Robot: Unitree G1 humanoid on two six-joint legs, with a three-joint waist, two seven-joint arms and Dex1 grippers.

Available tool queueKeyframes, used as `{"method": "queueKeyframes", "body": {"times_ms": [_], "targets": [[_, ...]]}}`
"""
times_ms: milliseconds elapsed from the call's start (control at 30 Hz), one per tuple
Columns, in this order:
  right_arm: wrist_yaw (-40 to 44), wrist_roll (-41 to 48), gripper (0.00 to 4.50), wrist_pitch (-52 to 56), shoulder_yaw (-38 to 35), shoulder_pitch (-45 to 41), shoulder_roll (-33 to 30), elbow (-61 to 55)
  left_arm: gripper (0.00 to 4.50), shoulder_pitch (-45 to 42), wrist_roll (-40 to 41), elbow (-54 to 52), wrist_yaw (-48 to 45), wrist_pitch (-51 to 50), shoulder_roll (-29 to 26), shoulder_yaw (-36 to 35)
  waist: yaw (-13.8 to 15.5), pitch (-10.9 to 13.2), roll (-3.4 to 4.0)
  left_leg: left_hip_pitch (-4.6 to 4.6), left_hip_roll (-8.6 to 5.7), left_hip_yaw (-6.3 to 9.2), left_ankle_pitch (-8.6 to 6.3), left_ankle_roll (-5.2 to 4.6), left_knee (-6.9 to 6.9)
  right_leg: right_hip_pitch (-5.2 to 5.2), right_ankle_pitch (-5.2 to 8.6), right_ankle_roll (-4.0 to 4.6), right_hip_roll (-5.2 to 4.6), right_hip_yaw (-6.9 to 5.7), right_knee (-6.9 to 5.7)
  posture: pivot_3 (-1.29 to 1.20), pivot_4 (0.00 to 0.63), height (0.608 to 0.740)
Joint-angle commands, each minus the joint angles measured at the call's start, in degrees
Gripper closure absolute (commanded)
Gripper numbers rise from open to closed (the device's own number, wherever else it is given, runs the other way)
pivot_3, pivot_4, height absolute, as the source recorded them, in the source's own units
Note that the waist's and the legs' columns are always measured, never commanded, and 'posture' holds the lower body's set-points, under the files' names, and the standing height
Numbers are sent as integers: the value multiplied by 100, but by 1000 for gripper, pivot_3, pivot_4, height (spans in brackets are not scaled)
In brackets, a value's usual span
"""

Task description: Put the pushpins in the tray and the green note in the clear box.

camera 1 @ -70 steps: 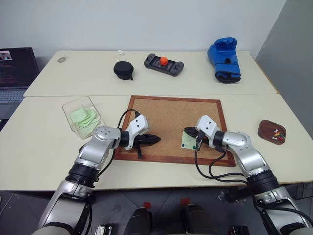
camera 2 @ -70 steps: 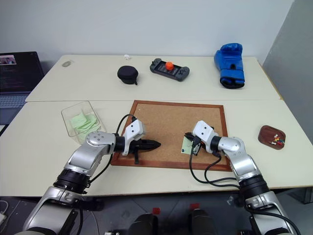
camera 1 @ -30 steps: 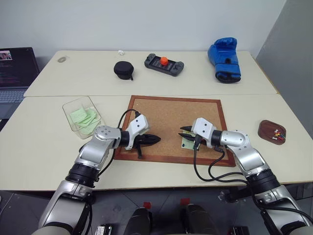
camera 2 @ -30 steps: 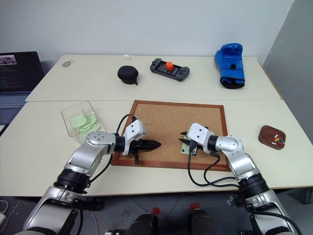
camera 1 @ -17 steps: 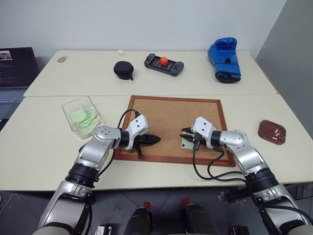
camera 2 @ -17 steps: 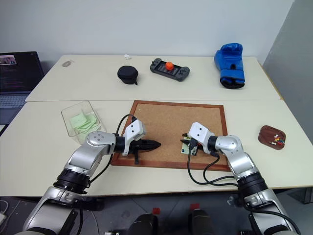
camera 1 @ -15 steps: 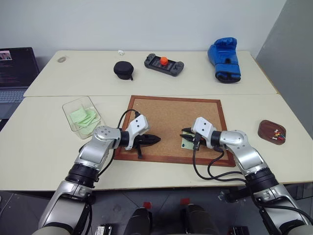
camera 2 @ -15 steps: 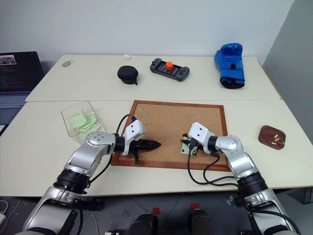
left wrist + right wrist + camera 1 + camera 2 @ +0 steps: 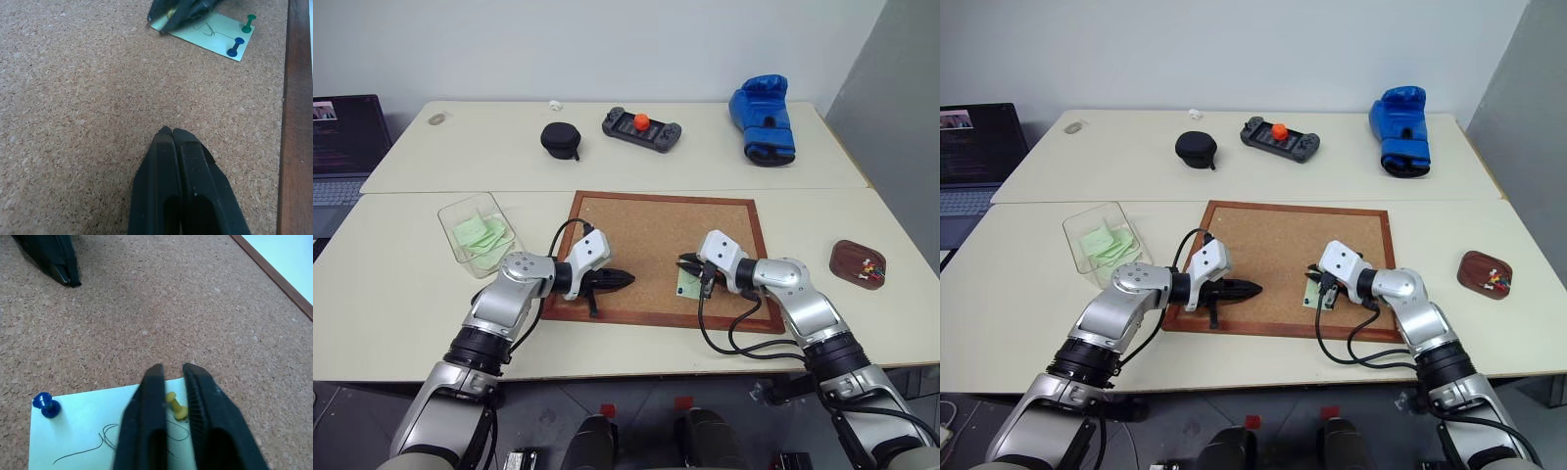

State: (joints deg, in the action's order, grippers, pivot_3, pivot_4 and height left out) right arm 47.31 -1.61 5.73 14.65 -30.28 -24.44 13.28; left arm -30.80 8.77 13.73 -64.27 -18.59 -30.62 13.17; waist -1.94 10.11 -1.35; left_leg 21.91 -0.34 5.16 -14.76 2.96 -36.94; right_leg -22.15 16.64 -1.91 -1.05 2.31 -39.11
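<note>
Right gripper closing around a yellow pin on the cork board [image 9: 656, 235]

The green note [image 9: 98, 435] is lying pinned near the board's front edge; right gripper [image 9: 172, 377] is closing around the yellow pushpin [image 9: 175, 406], left gripper [image 9: 168, 132] is hovering fully closed, empty.

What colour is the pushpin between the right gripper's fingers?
Yellow: the pushpin sits on the green note, best seen in the right wrist view.

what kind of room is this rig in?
Likely an office or lab test setup: two pale tables pushed together by a plain wall, a laptop at the far left, and assorted props such as a cork board and boxing glove.
</note>
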Motion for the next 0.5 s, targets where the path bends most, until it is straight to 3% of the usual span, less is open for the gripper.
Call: {"method": "queueKeyframes", "body": {"times_ms": [33,300,500], "targets": [[4,38,4475,-65,-113,-85,-40,-36,4500,138,-140,15,-34,-114,-47,171,1,0,0,0,0,0,0,0,0,0,0,0,0,1,0,0,150,740],[12,320,4475,198,-298,-68,46,-142,4500,117,-132,-6,-38,-139,-42,170,0,0,0,0,0,0,0,0,0,0,0,0,0,1,0,0,150,740],[147,1314,4475,1589,-802,-27,246,-588,4500,115,-130,-10,-60,-146,-56,172,0,0,0,1,1,0,0,0,0,0,0,0,0,1,-1,0,150,740]]}}
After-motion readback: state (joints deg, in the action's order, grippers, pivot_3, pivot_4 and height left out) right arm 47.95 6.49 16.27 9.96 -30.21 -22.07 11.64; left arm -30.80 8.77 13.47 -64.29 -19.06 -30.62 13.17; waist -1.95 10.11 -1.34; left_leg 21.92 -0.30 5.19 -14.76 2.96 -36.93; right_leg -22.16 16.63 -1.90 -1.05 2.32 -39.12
